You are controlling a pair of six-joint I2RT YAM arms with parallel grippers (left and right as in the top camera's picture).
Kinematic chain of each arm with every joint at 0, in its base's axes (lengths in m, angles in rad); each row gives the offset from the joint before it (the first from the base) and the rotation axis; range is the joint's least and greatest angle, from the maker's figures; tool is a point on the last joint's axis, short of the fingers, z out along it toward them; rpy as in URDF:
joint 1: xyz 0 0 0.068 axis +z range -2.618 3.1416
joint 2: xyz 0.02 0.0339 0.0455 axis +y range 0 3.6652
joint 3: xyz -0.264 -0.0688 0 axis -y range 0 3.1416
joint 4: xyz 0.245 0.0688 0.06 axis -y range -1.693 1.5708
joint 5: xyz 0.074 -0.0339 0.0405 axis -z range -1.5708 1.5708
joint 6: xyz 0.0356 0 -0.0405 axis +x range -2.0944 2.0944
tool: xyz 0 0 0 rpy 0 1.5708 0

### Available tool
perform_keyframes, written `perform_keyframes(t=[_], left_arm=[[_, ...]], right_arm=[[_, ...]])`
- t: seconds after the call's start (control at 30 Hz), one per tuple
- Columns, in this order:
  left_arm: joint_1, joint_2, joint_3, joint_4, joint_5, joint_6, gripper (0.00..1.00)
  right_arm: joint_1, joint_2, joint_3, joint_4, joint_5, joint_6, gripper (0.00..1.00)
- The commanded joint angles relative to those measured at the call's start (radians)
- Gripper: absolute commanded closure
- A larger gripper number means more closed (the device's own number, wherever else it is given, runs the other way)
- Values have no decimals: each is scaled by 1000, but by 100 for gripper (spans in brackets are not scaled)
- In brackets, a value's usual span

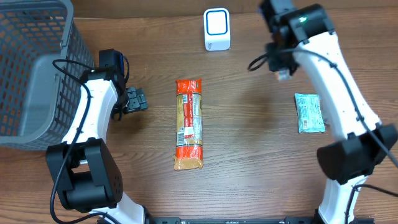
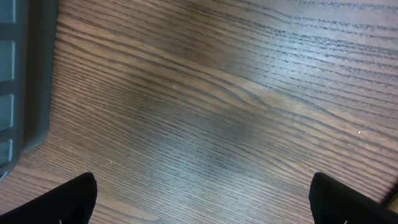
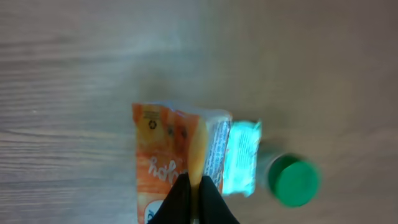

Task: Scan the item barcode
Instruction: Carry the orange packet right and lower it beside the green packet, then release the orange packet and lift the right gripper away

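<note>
Quick count of what's on the wooden table [image 1: 249, 155]: two arms, one grey plastic mesh basket [image 1: 31, 68], one small white box-shaped scanner with a blue-rimmed face [image 1: 217, 29], one long orange plastic snack packet [image 1: 189, 124] and one small teal foil packet [image 1: 309, 112]. There's also one blurry green round thing [image 3: 293, 180] that only the right wrist camera catches. Can't tell what it is.

The orange packet is flat in the middle of the table. Its long axis runs straight from the far edge to the near edge, with the redder end toward the far edge and the scanner, and the tan end toward the near edge. A pale printed strip along it faces up. Nothing is touching it in the overhead view.

The scanner stands by the far edge, roughly in line with the packet but well apart from it. The teal packet is over by the right edge, lying the same way, just beside the right arm. The basket fills the far left corner.

The left gripper [image 1: 140, 99] is spread wide over bare wood between the basket and the orange packet, with one black finger [image 2: 68, 202] at each side of its wrist view. The right gripper [image 3: 193, 199] has its fingers pressed together with a small orange pouch between them. It's up near the far edge, to the right of the scanner.
</note>
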Motion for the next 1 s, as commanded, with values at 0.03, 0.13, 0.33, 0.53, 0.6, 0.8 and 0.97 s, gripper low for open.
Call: perform_keyframes(t=[0.03,0.13,0.33,0.53,0.6,0.8,0.97], left_arm=[[-1,-21,4,1,-10,15,0],[-2,-21,4,1,-10,15,0],[-1,-21,4,1,-10,15,0],[0,-21,4,1,-10,15,0],[0,-21,4,1,-10,15,0],[0,-21,4,1,-10,15,0],[0,-21,4,1,-10,15,0]], right_arm=[[-85,19,-166,32,-177,60,93],[-127,19,-280,69,-195,60,92],[-153,19,-470,185,-194,59,66],[-148,14,-467,227,-208,61,39],[-136,2,-430,213,-270,60,39],[-12,-94,-357,274,-570,56,40],[108,-96,-375,341,-684,105,40]])
